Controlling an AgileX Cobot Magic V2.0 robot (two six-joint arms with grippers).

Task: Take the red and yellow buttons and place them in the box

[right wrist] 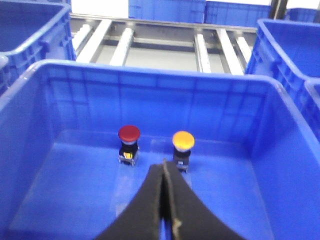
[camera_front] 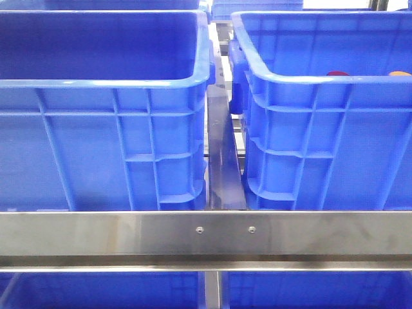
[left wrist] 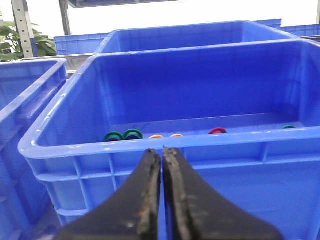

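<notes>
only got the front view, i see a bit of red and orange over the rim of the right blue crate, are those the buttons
Observer: Yes. The right wrist view shows a dark red round-topped button and an orange-yellow round-topped button standing upright, side by side but apart, on the floor of a ribbed blue plastic crate.
Operator: right gripper holding anything
Observer: No, the right gripper is shut with nothing between its fingers.
Operator: and the left
Observer: The left gripper is shut and empty too, outside a second blue crate holding small green, orange and red round pieces.
</notes>
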